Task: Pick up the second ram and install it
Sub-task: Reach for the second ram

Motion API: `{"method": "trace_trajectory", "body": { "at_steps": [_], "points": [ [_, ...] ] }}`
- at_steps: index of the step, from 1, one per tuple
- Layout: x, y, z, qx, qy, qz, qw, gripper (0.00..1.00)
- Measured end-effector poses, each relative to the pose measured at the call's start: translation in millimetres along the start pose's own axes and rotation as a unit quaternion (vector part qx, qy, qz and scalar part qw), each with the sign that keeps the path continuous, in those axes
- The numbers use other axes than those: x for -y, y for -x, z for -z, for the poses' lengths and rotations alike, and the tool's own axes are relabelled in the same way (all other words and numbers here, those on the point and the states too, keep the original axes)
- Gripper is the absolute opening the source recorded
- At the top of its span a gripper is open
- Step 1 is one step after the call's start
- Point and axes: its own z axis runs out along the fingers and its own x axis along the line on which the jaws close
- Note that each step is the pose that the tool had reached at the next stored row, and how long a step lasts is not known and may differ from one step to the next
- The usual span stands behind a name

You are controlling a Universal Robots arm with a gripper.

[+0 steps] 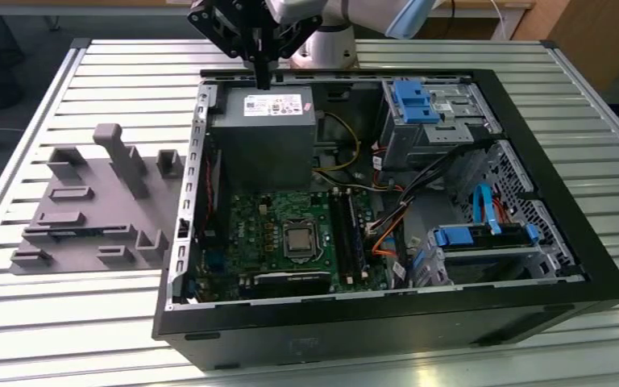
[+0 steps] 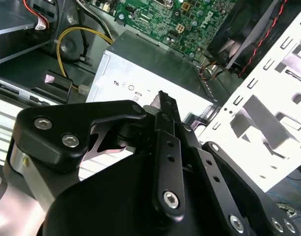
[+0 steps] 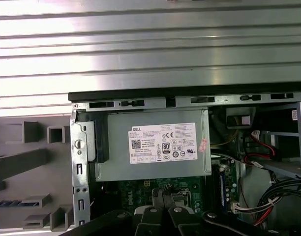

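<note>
The arm (image 1: 344,11) is made of smooth, rounded silver-grey tubes, with a pale blue cap (image 1: 413,18) closing one joint. Its gripper (image 1: 262,79) is matte black all over, wide at the body and narrowing to slim, flat fingers (image 2: 169,147). In the second wrist view the gripper is built from thick black links (image 2: 72,129) with rounded ends, hinged one on another. Bright silver screws (image 2: 171,198) with hexagonal sockets sit at the pivots, and small plain holes run in a row along the finger bar. Behind the links lies a grey metal housing (image 2: 16,169) bearing a small yellow mark.
</note>
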Motion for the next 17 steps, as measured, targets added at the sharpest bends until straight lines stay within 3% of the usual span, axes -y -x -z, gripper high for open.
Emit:
{"method": "trace_trajectory", "body": {
  "at_steps": [17],
  "points": [
    [0.7,-8.9,-0.5,-0.0007,-0.0001,0.0,1.0,0.11]
  ]
}}
